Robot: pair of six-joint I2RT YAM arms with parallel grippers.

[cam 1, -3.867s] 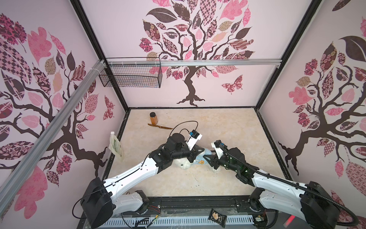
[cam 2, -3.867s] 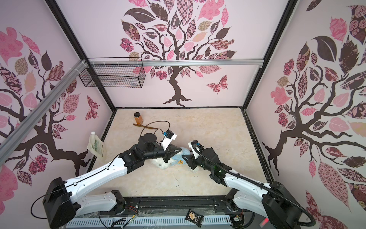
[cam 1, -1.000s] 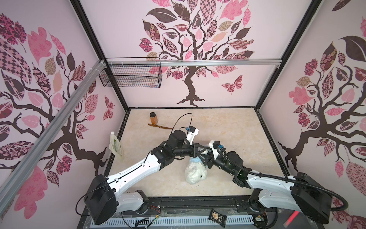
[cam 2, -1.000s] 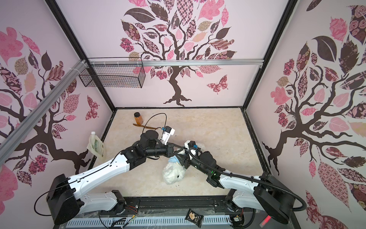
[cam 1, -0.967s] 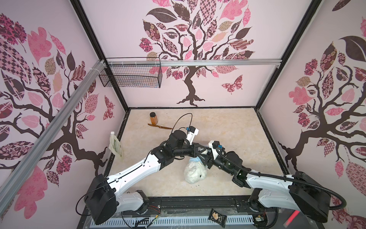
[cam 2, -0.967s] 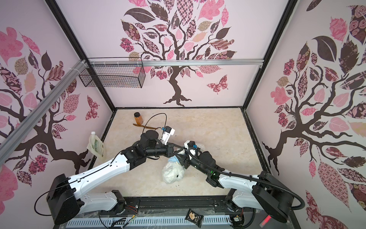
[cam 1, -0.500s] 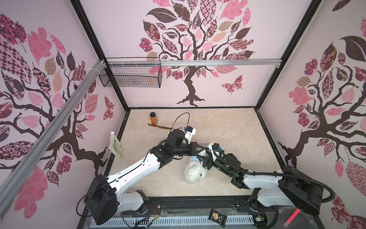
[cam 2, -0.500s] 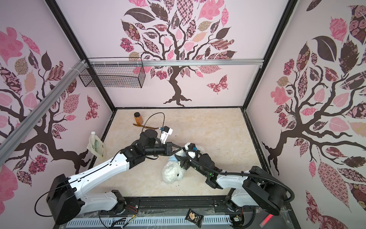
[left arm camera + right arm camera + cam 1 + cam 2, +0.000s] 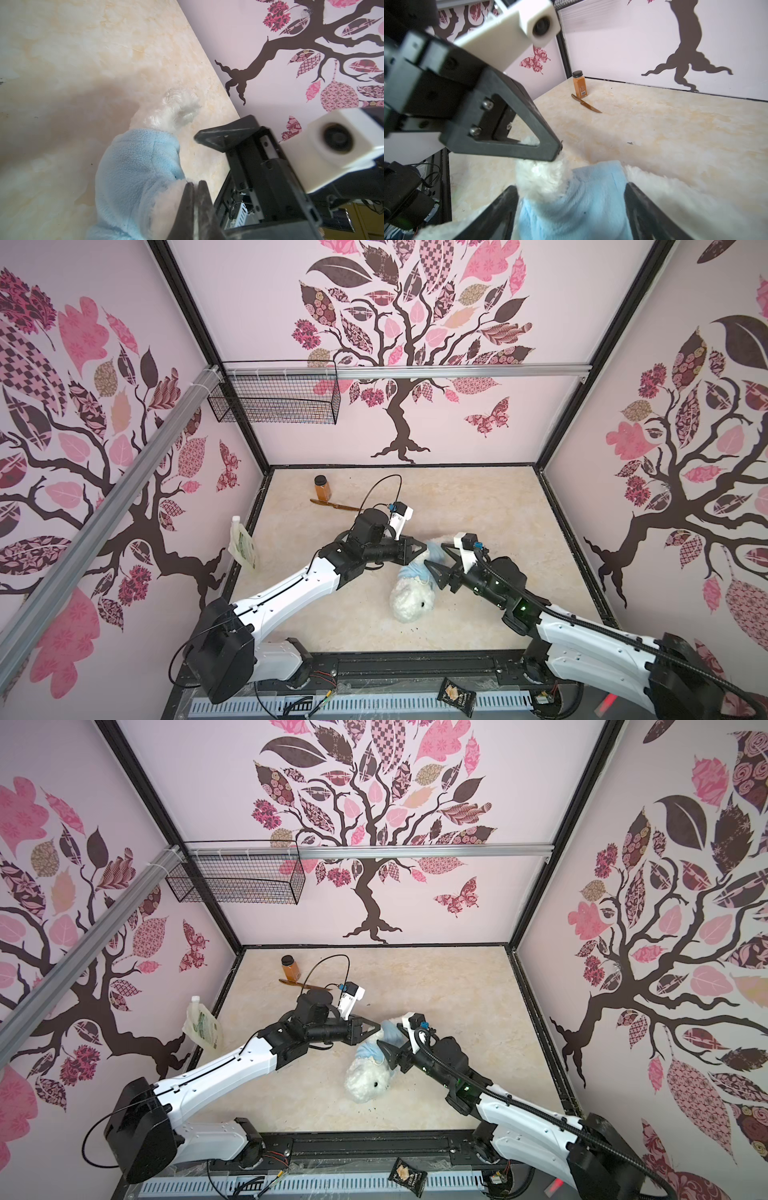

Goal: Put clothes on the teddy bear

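The teddy bear (image 9: 409, 602) lies on the surface (image 9: 478, 506) a little near of the middle, between the two arms, with its head toward the near edge and its body pointing to the far side. The light blue shirt (image 9: 413, 571) is already around its upper body, and in the right wrist view a white paw (image 9: 542, 178) comes out of a blue sleeve. Your left end effector (image 9: 195, 185) is closed, and its tips pinch the fur of this paw. Your right end effector (image 9: 570, 186) stands open with one finger on each side of the blue cloth, and it grips nothing. I judge that you are in the sleeve step: one limb is through, and the shirt is not yet pulled smooth over the body. I cannot tell from these views if the other arm is inside its sleeve. For the next move, I think you must close the right end effector on the blue cloth only, not on the fur, and draw it along the body while the left one holds the paw as an anchor. Pull slowly, because the plush is soft and light, so the whole bear may slide. Well apart at the far left stand an orange jar (image 9: 323, 486) and a brown knife (image 9: 332, 506), away from your work.
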